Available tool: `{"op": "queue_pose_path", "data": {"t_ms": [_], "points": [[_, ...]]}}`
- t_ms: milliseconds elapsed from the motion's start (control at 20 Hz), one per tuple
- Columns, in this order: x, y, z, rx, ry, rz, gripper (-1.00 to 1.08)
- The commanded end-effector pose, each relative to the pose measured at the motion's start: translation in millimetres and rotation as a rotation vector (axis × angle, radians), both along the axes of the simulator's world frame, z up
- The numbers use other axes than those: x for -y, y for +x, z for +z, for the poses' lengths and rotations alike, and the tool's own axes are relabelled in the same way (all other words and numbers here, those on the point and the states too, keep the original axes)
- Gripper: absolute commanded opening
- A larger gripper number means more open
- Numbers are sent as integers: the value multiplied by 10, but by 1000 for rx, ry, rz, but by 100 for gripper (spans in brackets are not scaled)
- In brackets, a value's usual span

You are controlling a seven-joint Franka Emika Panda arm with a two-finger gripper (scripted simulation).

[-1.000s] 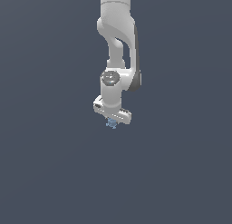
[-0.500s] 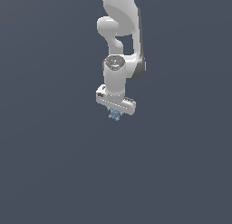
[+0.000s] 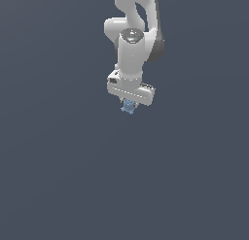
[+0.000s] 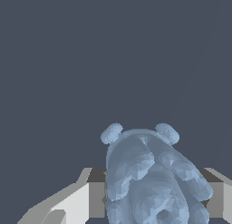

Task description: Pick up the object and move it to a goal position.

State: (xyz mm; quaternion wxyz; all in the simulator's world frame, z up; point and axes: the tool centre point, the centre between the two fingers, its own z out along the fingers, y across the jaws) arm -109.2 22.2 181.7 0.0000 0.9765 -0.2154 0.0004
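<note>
One light-blue lumpy object (image 3: 128, 107) sits clenched between the fingers of the white end effector (image 3: 129, 105).

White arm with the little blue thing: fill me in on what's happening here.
A single white robot arm is carrying a tiny light-blue, lumpy object with small rounded knobs. Its hand points downward and is shut on the object, which hangs just beneath it against a plain dark grey background. The wrist view shows the object wedged between the fingers. No goal marker shows in either view, so how far it has to go cannot be told.
</note>
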Motion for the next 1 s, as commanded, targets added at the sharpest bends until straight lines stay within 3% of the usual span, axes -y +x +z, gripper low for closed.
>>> {"op": "queue_pose_path", "data": {"t_ms": [0, 500, 950], "points": [[-62, -87, 197, 0, -1, 0, -100], [-242, -301, 753, 0, -1, 0, -100], [-284, -336, 873, -1, 0, 0, -100]]}}
